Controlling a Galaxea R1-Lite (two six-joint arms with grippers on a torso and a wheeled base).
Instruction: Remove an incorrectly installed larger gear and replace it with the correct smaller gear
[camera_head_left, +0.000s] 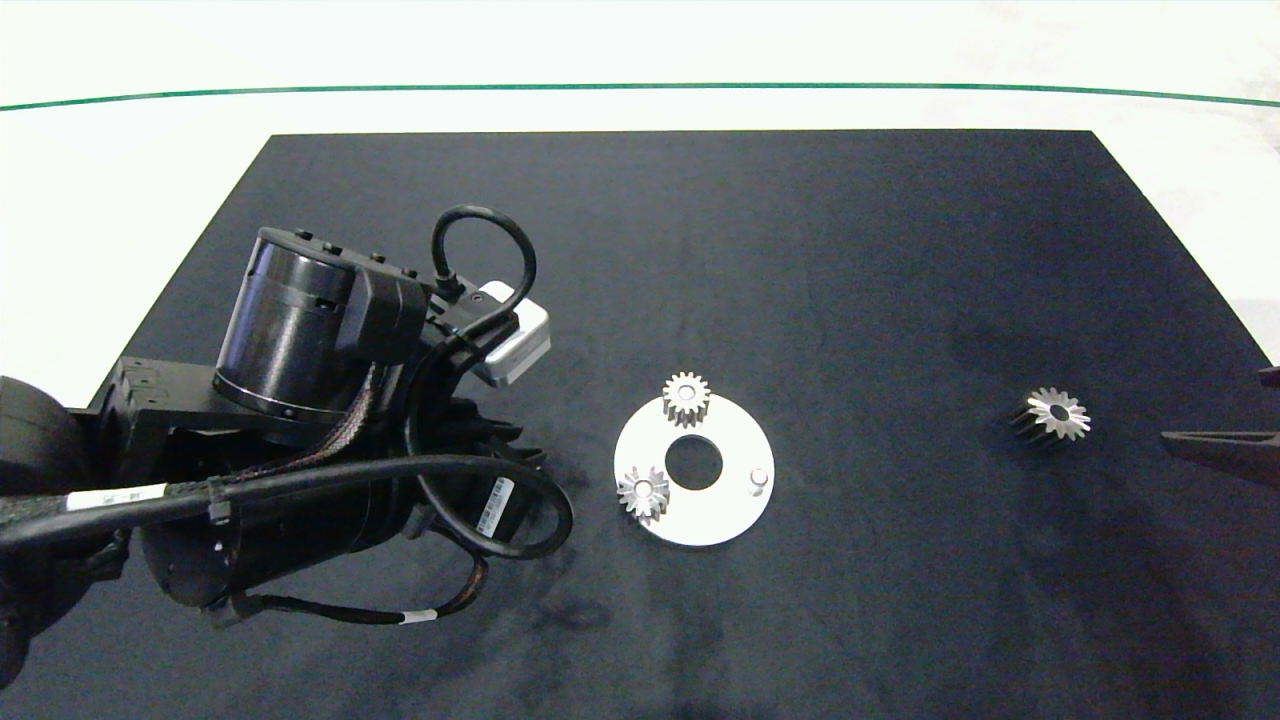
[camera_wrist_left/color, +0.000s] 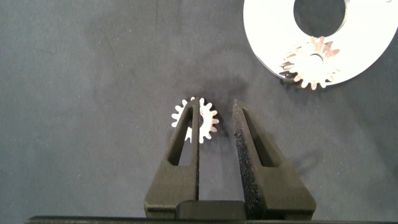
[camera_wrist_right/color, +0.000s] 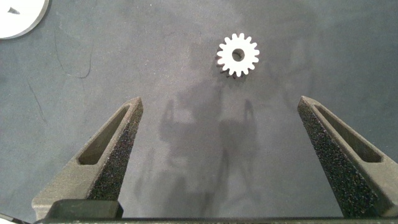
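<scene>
Left jaws partly closed over smaller gear (camera_wrist_left/color: 195, 119), right gripper (camera_wrist_right/color: 221, 149) jaws wide.

A silver gear (camera_wrist_right/color: 237, 55) lies flat on the dark mat (camera_wrist_right/color: 124, 68), beyond the right gripper's (camera_wrist_right/color: 219, 158) wide-spread jaws.

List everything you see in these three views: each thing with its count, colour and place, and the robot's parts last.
table: 1, white, under the mat
mat: 1, black, on the table
plate: 1, white disc with a centre hole, mid-mat
peg: 1, silver, bare, on the plate
plate gears: 2, silver, on the plate's rim
larger gear: 1, silver with a dark side, on the mat right of the plate
smaller gear: 1, silver, on the mat, partly hidden behind a left claw finger
left claw: 1, dark, narrowly open, over the smaller gear
right claw: 1, dark, wide open, near the larger gear
</scene>
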